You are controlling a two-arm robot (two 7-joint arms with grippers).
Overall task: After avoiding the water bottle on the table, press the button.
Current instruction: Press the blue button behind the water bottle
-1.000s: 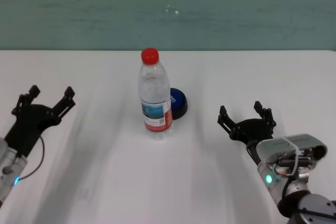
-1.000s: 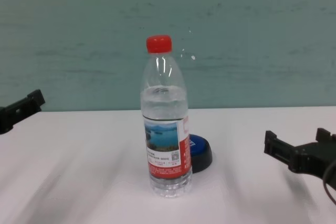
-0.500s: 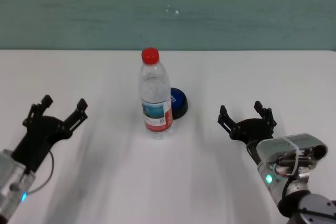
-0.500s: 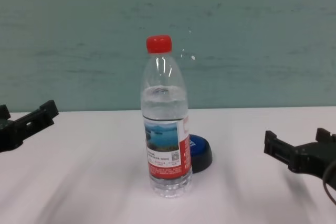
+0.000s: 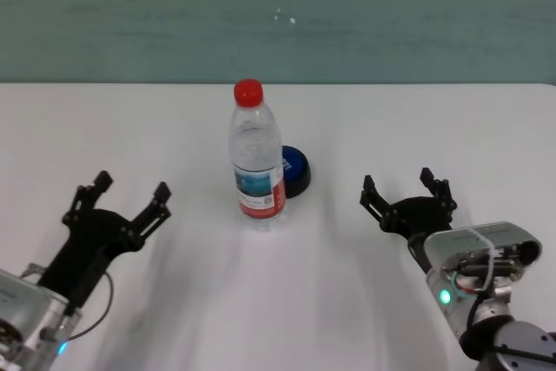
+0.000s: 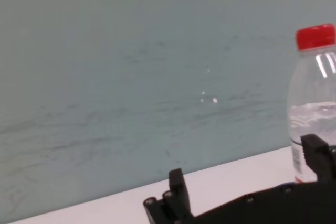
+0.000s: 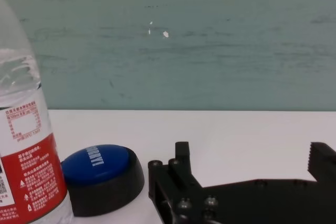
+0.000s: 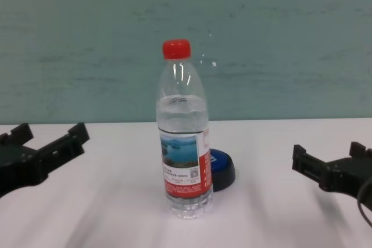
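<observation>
**Head view: bottle screens the button, both tools spread, the left moving**

Head view showed the left tool (image 5: 117, 206) low over the white surface (image 5: 287, 301), fingers spread wide and holding nothing, pointed toward the middle of the surface. It sat off to the bottle's left and nearer the robot, well apart from it. The right tool (image 5: 407, 202) was likewise released and empty, hovering on the opposite side, also clear of the bottle.

Between them stood the water bottle (image 5: 256, 155), upright, red cap on, label facing the robot. Directly behind it and slightly to the robot's right lay the blue button (image 5: 295, 169), its dome partly hidden by the bottle in the head and chest views. That placement looked deliberate: a straight reach from the robot's side would strike the bottle first.

From the right wrist view the button (image 7: 102, 178) was plainly exposed just beside the bottle (image 7: 26, 161), with open surface between it and the right tool (image 7: 247, 182). By that reckoning the right side offered the cleaner path, while the left tool would have had to swing behind the bottle. Nothing had yet touched the button.
</observation>
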